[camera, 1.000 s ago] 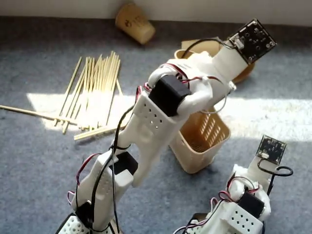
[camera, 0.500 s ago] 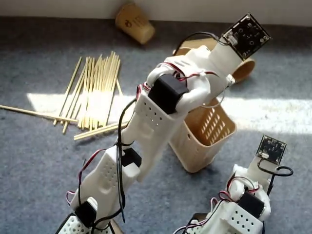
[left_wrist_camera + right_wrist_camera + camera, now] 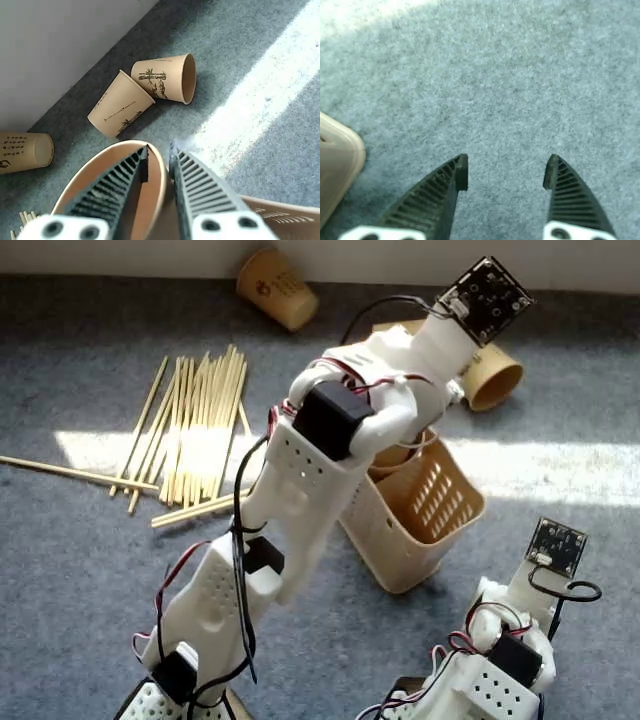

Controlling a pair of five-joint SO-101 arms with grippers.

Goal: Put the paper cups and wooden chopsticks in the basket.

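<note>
**A:** Where is the cup being handled?

**B:** The cup [image 3: 152, 200] sits in the basket, right of centre in the high view, with the left gripper still at its rim. The gripper has opened around the cup's wall at the rim, with one finger inside the mouth and the other outside.

**A:** Why take it by the rim?

**B:** My guess is that a thin paper wall is easy for narrow fingers to clamp without crushing the body. The mouth faces the wrist, so the base points down into the basket. The basket's top is open and wide, which leaves room for the cup inside.

**A:** What do the cups look like?

**B:** They are tan paper, tapered, with a rolled lip. The loose ones carry a dark printed sprig on the side.

**A:** How many are loose?

**B:** Three, all lying on their sides on the grey, carpeted surface [image 3: 80, 570]. The cup by the wall [image 3: 277, 287] is at the top of the frame. The open-mouthed cup [image 3: 490, 375] is at the upper right, beyond the basket. The neighbour cup [image 3: 120, 102] lies just beside it.

**A:** And the chopsticks?

**B:** The chopsticks [image 3: 190, 430] are pale wood, fanned out in a sunlit patch at the left, well apart from the basket. A few strays lie crosswise.

**A:** What about the other arm?

**B:** The right gripper [image 3: 505, 172] is at the lower right with its fingers spread, holding nothing. It sits over bare carpet near a corner of the basket, probably parked clear of the drop.
</note>
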